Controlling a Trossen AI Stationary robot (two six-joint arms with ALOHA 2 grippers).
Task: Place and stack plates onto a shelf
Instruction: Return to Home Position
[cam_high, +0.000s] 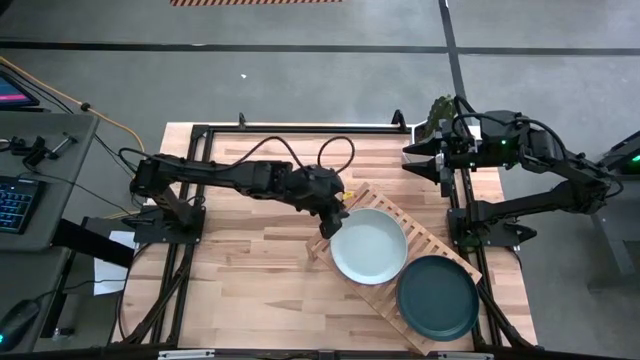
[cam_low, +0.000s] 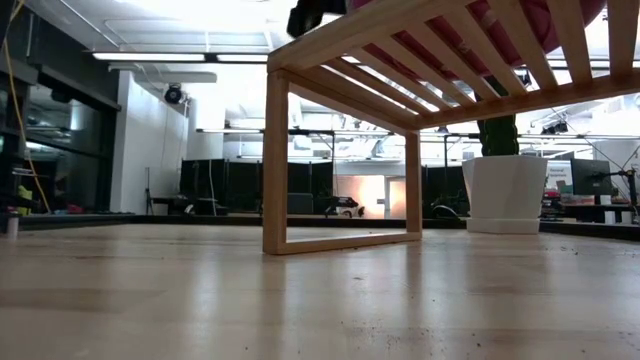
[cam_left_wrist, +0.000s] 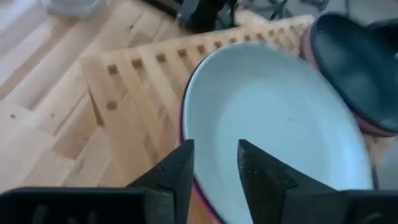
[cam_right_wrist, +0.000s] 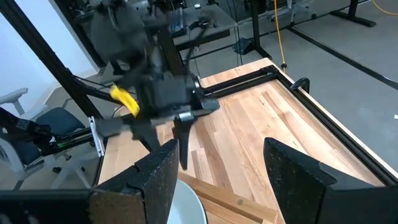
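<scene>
Left gripper (cam_left_wrist: 216, 147), fingers slightly parted and empty, hovers by the mint plate (cam_left_wrist: 273, 118) on the shelf (cam_left_wrist: 137, 81), where retreating low could clip its rim, while right gripper (cam_right_wrist: 221, 147) waits wide-spread beyond the shelf.

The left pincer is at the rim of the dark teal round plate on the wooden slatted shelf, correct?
No: the left pincer is at the rim of the pale mint round plate on the wooden slatted shelf; the high view shows it.
</scene>
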